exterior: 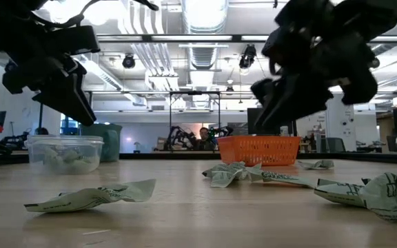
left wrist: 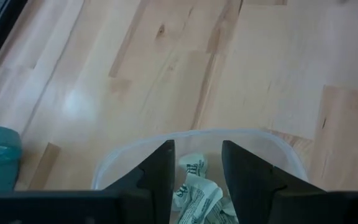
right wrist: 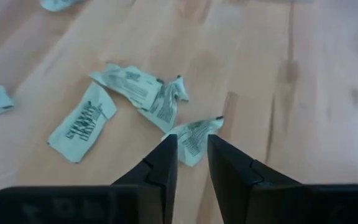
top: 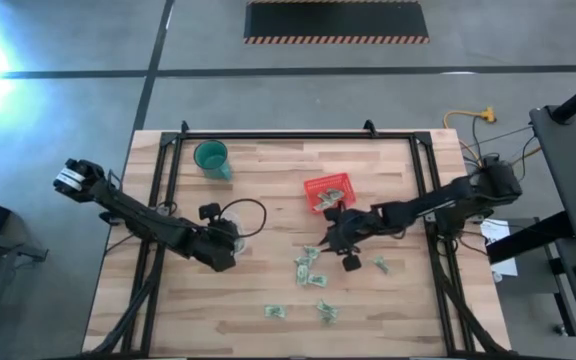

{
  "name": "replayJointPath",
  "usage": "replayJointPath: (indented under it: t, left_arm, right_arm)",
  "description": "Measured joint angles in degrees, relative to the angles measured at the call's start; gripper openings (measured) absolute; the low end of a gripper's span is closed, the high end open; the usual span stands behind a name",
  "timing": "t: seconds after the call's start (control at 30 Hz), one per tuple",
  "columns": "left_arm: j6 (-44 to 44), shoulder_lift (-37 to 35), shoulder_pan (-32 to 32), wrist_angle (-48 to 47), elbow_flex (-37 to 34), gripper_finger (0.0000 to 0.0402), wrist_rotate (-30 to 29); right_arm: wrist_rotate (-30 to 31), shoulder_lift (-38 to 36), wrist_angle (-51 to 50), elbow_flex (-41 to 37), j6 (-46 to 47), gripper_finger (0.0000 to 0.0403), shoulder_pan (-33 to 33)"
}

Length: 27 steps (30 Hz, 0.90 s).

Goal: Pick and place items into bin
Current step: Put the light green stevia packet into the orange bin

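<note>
The right gripper (right wrist: 192,152) hovers low over the table (top: 268,180) with its fingers (right wrist: 161,163) parted by a narrow gap and nothing between them. Just ahead of the tips lies 1 crumpled packet (right wrist: 194,138), its near edge under the gap; 2 more packets (right wrist: 143,92) lie just beyond, touching each other. The risk here, as I judge it, is that so narrow a gap may straddle too little of the flat packet, so closing would push it along the wood or nip only a corner that slips on the lift. The neighbours are near enough that a sloppy descent could drag them too.

The left gripper (left wrist: 197,163) hangs over a clear tub (left wrist: 197,140), fingers spread and empty, with packets (left wrist: 194,190) lying in the tub below. That tub is not the red bin (top: 327,190), so items dropped there look misplaced.

From above, the bin sits just behind the right gripper (top: 346,243), near but apart. Loose packets (top: 310,268) are scattered on the near side of the table. A teal cup (top: 211,158) stands well apart at the far left.
</note>
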Motion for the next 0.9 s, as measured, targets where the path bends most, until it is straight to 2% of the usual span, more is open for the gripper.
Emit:
replayJointPath:
  t: [0.3, 0.77, 0.9]
  left_arm:
    - [0.0, 0.0, 0.0, 0.2, 0.0, 0.0116, 1.2]
    - [0.0, 0.0, 0.0, 0.7, 0.0, 0.0116, 1.2]
    - [0.0, 0.0, 0.0, 0.7, 0.0, 0.0116, 1.2]
  right_arm:
    - [0.0, 10.6, -0.5, 6.8, 1.5, 0.0108, -0.3]
    - [0.2, 11.2, -2.1, 7.9, 3.0, 0.0183, -1.0]
    - [3.6, 11.4, -2.1, 7.9, 3.0, 0.019, -1.0]
